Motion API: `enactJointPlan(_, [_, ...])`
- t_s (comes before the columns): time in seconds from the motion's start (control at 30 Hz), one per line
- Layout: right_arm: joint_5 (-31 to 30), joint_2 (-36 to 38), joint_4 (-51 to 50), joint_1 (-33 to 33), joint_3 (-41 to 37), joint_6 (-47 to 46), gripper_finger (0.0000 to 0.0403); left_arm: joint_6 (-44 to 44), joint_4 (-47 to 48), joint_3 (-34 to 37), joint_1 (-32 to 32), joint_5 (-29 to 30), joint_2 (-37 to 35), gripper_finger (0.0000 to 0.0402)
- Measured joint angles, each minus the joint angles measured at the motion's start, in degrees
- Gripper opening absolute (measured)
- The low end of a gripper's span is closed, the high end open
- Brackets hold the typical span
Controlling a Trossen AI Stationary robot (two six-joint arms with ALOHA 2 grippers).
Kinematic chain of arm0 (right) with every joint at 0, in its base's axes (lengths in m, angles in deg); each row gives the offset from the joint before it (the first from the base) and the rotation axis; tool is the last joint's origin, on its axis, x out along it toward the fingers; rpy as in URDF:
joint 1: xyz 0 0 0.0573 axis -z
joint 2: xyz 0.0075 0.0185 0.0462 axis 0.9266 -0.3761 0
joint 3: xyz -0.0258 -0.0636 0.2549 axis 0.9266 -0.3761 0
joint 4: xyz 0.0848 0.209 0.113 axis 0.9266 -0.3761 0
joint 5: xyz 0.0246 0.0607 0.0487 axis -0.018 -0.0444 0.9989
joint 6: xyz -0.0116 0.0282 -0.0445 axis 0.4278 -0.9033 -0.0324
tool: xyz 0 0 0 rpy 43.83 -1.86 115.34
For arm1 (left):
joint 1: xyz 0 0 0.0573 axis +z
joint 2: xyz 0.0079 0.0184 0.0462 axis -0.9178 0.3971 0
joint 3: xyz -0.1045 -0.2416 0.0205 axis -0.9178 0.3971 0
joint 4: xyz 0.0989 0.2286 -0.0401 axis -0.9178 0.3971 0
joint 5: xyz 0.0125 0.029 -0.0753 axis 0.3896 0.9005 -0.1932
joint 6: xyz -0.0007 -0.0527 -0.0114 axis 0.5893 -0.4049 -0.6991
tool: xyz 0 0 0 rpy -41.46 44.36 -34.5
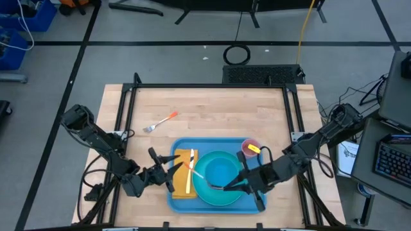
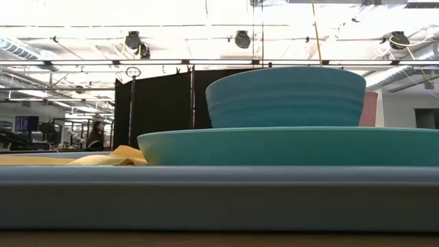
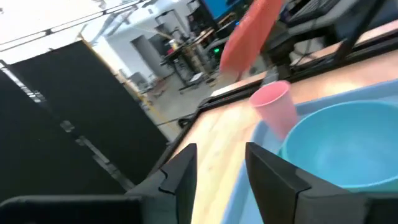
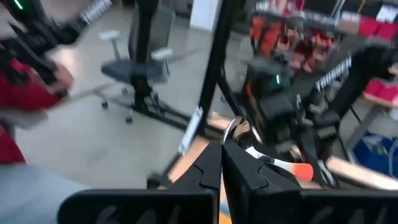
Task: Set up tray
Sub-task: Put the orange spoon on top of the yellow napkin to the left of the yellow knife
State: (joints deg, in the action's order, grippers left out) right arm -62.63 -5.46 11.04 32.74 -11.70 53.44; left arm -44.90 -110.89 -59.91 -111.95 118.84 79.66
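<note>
High view is showing the tray (image 1: 252, 204) lying flat at the near edge of the wooden table (image 1: 212, 109), between the two arms. Inside it a teal plate (image 1: 207, 192) is carrying a teal bowl (image 1: 221, 170); a yellow napkin (image 1: 182, 172) is lying at the tray's left end with a knife resting on it, and a pink cup (image 1: 250, 147) is standing at the far right corner. Outside the tray, a fork with an orange handle (image 1: 160, 121) is lying on the bare wood, well apart.

The left gripper (image 1: 168, 169) is hovering at the tray's left end beside the napkin, its fingers parted and holding nothing. The right gripper (image 1: 226, 187) is reaching over the plate's right side with fingers pressed together; the right wrist view is showing a utensil's silver head and orange handle just past its fingertips, and I cannot tell whether they are pinching it.

No readable writing is showing on any container.
</note>
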Motion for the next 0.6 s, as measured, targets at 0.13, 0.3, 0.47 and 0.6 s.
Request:
enactJointPlan(0.13, [-2.75, -0.23, 1.37, -0.69, -0.02, 1.16, 0.0000, 3.65, -0.22, 0.00, 0.02, 6.37, 0.02, 0.0157])
enactJointPlan(0.3, [-4.55, -0.27, 7.36, -0.80, -0.49, 3.91, 0.0000, 8.04, -2.18, 0.00, 2.03, 13.80, 0.00, 0.0159])
enactJointPlan(0.47, [-3.95, 0.05, 14.66, -0.14, -2.18, 6.02, 0.0000, 12.23, -2.70, -0.14, 5.61, 15.79, 0.00, 0.0159])
enactJointPlan(0.6, [-4.13, 0.17, 17.97, 0.18, -3.07, 6.77, 0.0000, 17.14, -4.58, -1.64, 8.79, 15.83, 0.00, 0.0159])
